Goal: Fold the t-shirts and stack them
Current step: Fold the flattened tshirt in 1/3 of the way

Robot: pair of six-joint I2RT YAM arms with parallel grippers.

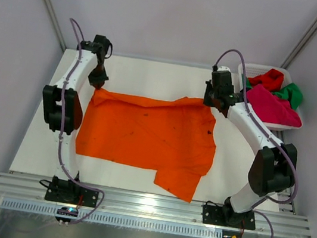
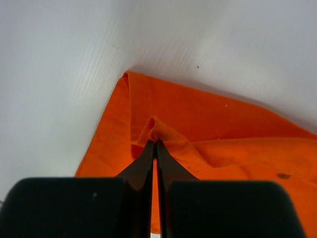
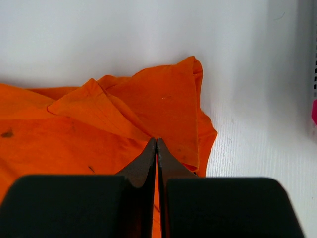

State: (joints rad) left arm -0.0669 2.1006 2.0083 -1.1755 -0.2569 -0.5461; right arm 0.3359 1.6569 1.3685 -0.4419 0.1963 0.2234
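Both pairs of jaws shut on cloth: left gripper (image 1: 97,80) and right gripper (image 1: 214,102) pinch the far corners of the orange t-shirt (image 1: 144,135) spread mid-table (image 1: 153,73); other t-shirts (image 1: 272,104) fill the far-right basket (image 1: 279,125).

One orange t-shirt (image 1: 144,132), one red t-shirt (image 1: 268,78), one green t-shirt (image 1: 293,92), one pink t-shirt (image 1: 272,105), one basket (image 1: 283,126), two arms (image 1: 64,104) (image 1: 262,149)

The left arm (image 1: 77,71) and right arm (image 1: 253,129) had white links and black joint housings; a lilac cable (image 1: 60,140) ran along each; the left gripper (image 2: 154,143) and right gripper (image 3: 156,140) bore black, tapered fingers.
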